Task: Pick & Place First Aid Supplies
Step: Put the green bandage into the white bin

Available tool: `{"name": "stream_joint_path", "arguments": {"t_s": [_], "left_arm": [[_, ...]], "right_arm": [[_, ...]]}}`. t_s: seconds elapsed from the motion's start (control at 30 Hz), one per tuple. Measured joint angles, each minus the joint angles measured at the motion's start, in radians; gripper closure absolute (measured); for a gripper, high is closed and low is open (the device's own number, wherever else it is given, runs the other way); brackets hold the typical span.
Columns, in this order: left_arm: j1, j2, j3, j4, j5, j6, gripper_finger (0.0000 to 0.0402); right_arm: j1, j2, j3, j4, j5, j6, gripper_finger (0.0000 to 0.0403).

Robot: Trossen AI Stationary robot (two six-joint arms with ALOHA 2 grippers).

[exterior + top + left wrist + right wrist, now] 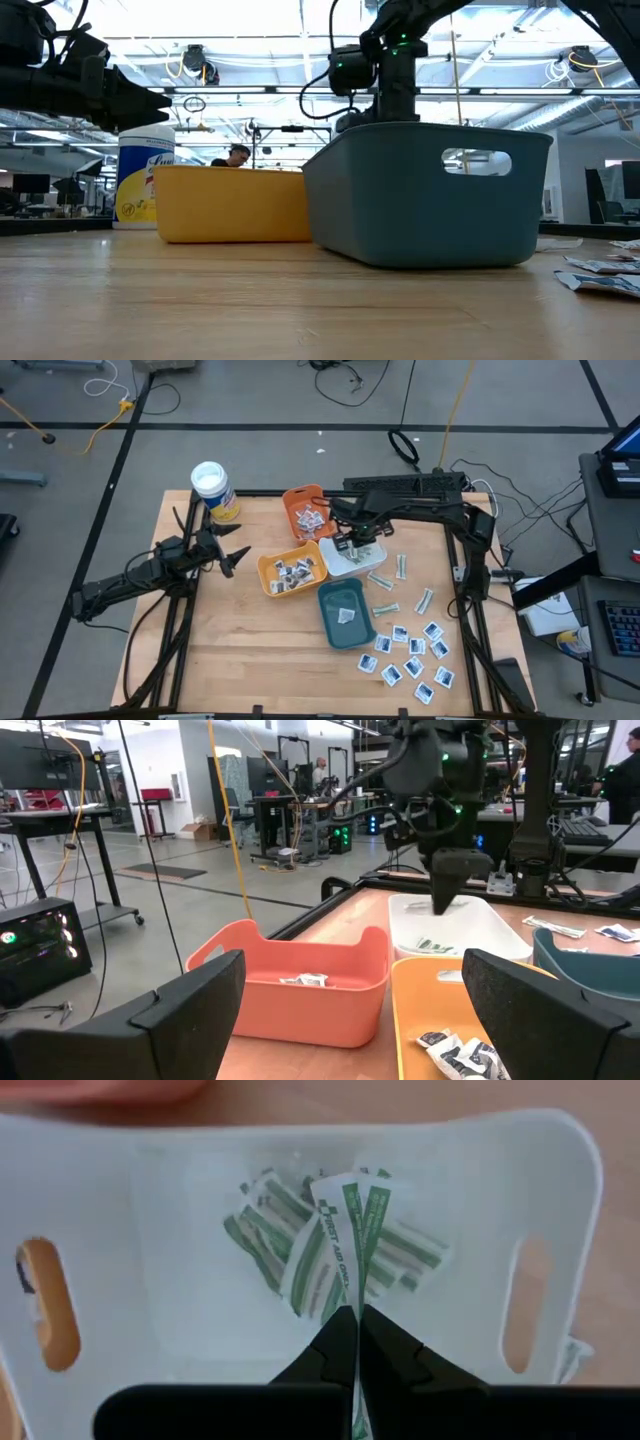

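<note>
The right pincer point(355, 1315) is seen poised over the white tray point(345, 563) near the middle of the desk point(250, 660), its fingers pressed together on a narrow green-printed strip point(335, 1245) that hangs above the tray's floor; more strips of the same kind point(400, 1250) are heaped in the tray beneath it. The left pincer point(232, 552) is held above the left part of the desk, fingers spread wide apart and nothing between them, pointed toward the trays.

Four trays are clustered at the desk's centre: an orange tray point(305, 510) at the far side, holding small packets point(308, 520); a yellow tray point(290, 575) to the left of the white one, holding dark-printed sachets point(293, 573); and a teal tray point(345, 615) nearer, in which one sachet point(347, 615) is seen.

The remaining supplies are left on the bare desk to the right: several pale strips point(400, 585) are scattered just right of the white and teal trays, and a group of square white sachets with blue print point(415, 655) is spread at the near right. A white-lidded canister with a yellow label point(214, 490) is stood at the far left corner of the desk. In the low view, a person point(237, 155) is visible far off in the room behind the desk.
</note>
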Motion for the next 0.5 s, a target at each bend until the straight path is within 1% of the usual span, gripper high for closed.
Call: {"name": "stream_joint_path", "arguments": {"t_s": [0.1, 0.37, 0.5], "left_arm": [[0.0, 0.0, 0.0, 0.0, 0.0, 0.0, 0.0023], [0.0, 0.0, 0.0, 0.0, 0.0, 0.0, 0.0023], [0.0, 0.0, 0.0, 0.0, 0.0, 0.0, 0.0023]], "right_arm": [[0.003, 0.024, 0.0, 0.019, 0.02, -0.007, 0.0402], [0.022, 0.052, 0.0, 0.056, 0.015, -0.023, 0.0401], [0.025, 0.052, 0.0, 0.087, 0.016, -0.037, 0.0382]]}}
